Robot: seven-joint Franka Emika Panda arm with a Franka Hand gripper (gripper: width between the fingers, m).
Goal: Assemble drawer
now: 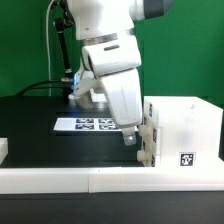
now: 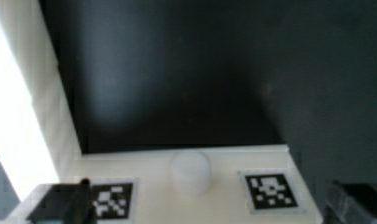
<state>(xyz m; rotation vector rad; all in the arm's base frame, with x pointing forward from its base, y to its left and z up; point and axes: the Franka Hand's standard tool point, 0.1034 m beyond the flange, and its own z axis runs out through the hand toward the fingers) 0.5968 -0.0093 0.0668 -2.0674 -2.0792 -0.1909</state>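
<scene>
The white drawer housing stands at the exterior view's right on the black table. A white drawer panel with marker tags sits at its left side. My gripper hangs right at that panel. In the wrist view the panel shows two tags and a small rounded knob, with the black table top beyond it. My gripper is open. Its dark fingers stand wide apart, one on each side of the panel, with no grip visible.
The marker board lies flat on the table behind my arm. A long white ledge runs along the front edge, with a small white block at the far left. A white wall borders the black table top in the wrist view.
</scene>
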